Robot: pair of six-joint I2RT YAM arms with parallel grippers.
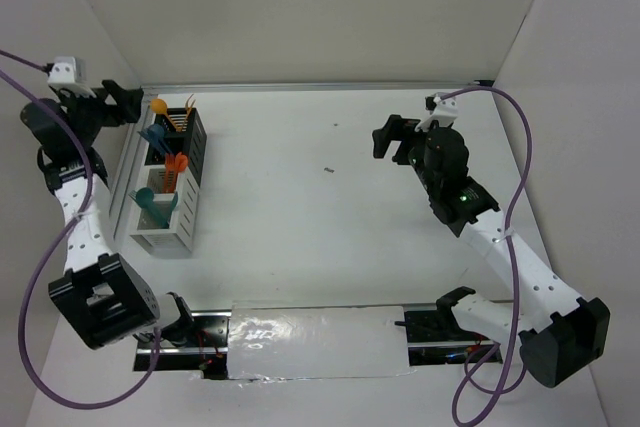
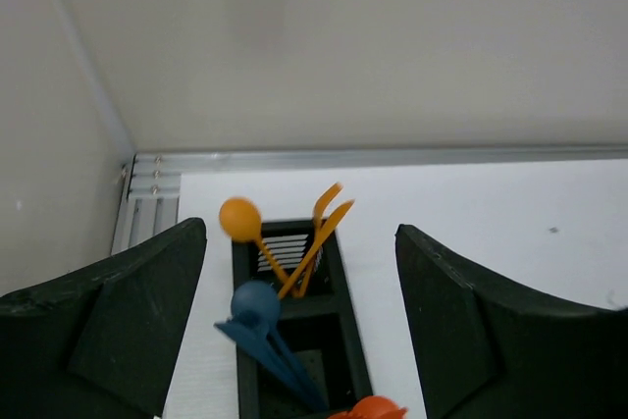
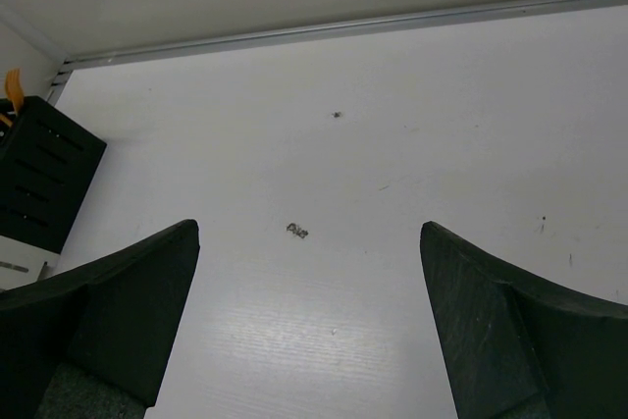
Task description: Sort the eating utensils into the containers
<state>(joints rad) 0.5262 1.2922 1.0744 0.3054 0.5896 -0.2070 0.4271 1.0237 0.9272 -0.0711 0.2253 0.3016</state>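
Note:
The containers stand in a row at the table's left side, with the black slatted one at the far end. Upright in them are orange utensils, a dark blue spoon, red-orange ones and teal ones. My left gripper hovers open just left of the black bin. In its wrist view the left gripper holds nothing, and below it show an orange spoon, orange fork and blue spoon. My right gripper hangs open over bare table.
An aluminium rail runs along the back edge and another along the left wall beside the bins. A small dark speck marks the tabletop. A shiny foil strip lies between the arm bases. White walls close in all round.

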